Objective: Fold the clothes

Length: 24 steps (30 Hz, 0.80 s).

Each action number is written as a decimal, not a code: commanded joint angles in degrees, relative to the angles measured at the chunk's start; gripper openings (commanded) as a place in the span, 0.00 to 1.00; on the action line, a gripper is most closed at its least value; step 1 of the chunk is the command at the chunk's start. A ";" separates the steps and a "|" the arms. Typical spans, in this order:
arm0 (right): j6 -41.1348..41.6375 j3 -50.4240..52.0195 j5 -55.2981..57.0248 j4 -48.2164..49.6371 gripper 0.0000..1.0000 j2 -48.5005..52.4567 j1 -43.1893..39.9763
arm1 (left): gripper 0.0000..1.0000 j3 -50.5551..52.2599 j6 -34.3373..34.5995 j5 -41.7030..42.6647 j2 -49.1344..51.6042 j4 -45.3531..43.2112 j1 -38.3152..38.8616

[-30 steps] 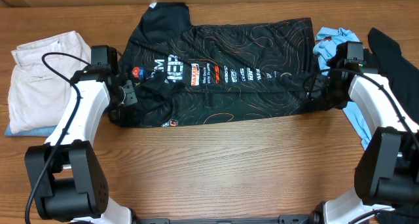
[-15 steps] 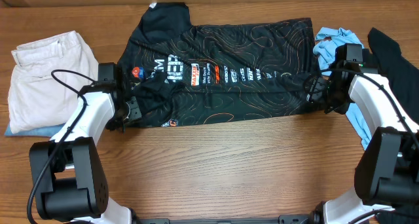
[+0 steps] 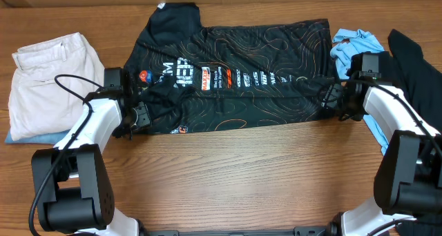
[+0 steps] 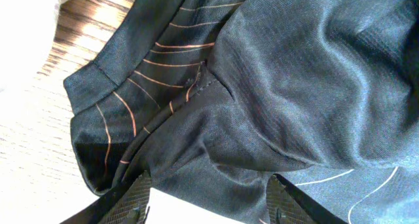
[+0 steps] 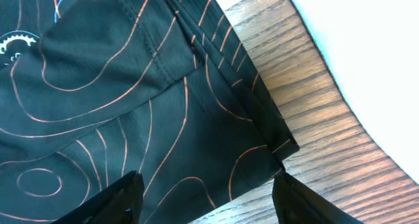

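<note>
Left jaws and right jaws are both part open, gripping nothing, over the slick, rumpled black jersey (image 3: 242,63) at its nine and three o'clock edges.

Looks like a robotics lab test bench: white-and-black left robot arm (image 3: 86,129) and matching right robot arm (image 3: 400,115) at a brown wood-grain surface (image 3: 242,174), with folded beige trousers (image 3: 45,77) and crumpled light blue shirt (image 3: 349,48) heaped alongside as practice laundry.
</note>
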<state>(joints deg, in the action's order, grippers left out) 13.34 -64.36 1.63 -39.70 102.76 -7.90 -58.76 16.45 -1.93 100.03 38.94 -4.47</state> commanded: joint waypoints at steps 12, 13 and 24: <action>4.09 4.57 2.80 5.77 0.66 0.26 -0.48 | 0.64 0.55 0.33 0.55 4.35 -2.84 0.00; 4.09 4.57 2.80 5.84 0.66 0.26 -0.48 | 0.64 0.55 0.33 0.59 4.63 -2.84 0.00; 4.76 6.71 2.78 6.97 0.54 1.55 -0.48 | 0.65 0.55 0.31 1.55 5.46 -2.49 0.00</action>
<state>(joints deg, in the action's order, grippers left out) 17.52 -58.76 3.46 -33.08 103.24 -7.90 -58.81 16.45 -1.89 103.20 36.23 -4.47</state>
